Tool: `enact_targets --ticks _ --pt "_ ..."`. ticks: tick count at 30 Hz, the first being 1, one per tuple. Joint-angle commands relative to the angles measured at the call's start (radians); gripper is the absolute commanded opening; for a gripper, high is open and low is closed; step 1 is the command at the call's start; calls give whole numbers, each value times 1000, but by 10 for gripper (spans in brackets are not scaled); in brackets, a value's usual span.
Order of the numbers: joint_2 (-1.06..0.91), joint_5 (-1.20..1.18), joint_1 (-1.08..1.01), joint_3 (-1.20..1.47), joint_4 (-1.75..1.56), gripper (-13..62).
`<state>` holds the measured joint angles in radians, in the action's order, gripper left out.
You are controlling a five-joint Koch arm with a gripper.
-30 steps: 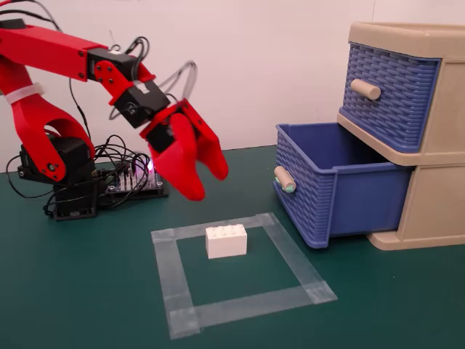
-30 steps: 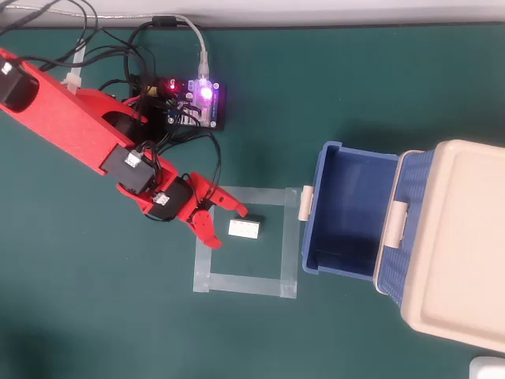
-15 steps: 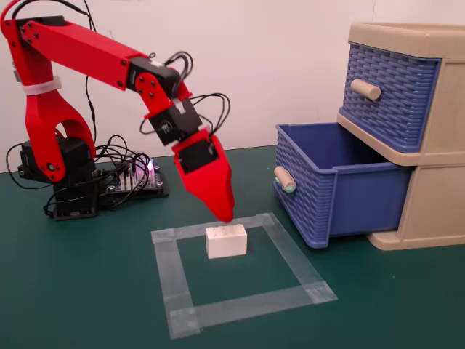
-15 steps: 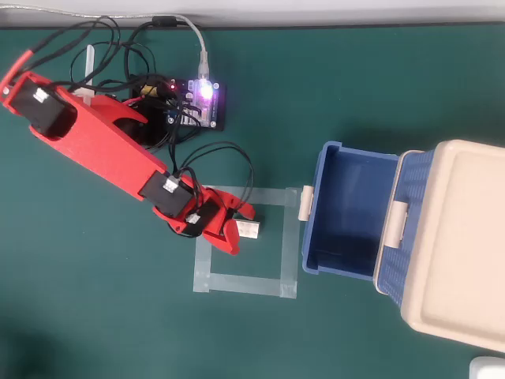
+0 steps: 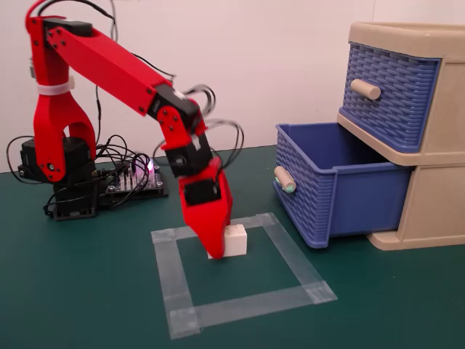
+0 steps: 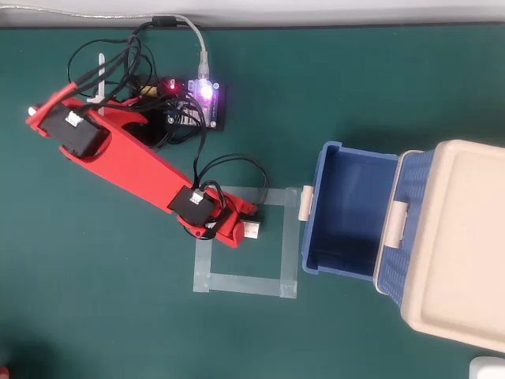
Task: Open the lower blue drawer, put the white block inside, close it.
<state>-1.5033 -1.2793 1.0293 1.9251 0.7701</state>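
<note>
Inside the square of clear tape (image 5: 240,265) on the green table (image 5: 87,291), nearest the fixed camera, the white block (image 5: 234,241) sits on the mat with the red gripper (image 5: 218,243) down on it. In the fixed view 1 broad red jaw covers the block's left face and reaches down to the mat; the other jaw is hidden behind it. In the overhead view the gripper (image 6: 246,230) shows red tips above and below the block (image 6: 252,230), so it looks part open around it, but I cannot tell from either view whether the pads are pressing or just beside the faces. The block does not appear lifted.

Further back and to the right in the fixed view, the lower blue drawer (image 5: 330,185) is pulled well out of the beige cabinet (image 5: 429,196), its mint-tipped handle (image 5: 285,179) facing the taped square. Its inside looks empty in the overhead view. The upper blue drawer (image 5: 392,91) with the plain handle is shut.

The coming move turns on 1 relation: seen from above, the open drawer (image 6: 347,209) lies to the right of the block, near it and at about the same height in the picture, with the front wall and handle between them. I judge the block must be raised above that wall, then carried right, before release.
</note>
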Motion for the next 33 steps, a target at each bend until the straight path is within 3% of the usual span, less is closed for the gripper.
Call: enact_targets --ticks 1,9,10,17,20,24,29,33 --pt "-14 -14 5 -31 -3 274" --pt "-26 -21 -11 -26 -5 -69" --pt "-31 -31 -14 -23 -3 -82" --pt "-153 -156 -32 -29 5 -82" --pt "-344 -370 -49 -29 11 -82" --pt "-515 -848 -14 -101 2 -82" --pt "-331 -1401 249 -431 -3 -82" --pt "-130 -1594 331 -690 -2 -82"
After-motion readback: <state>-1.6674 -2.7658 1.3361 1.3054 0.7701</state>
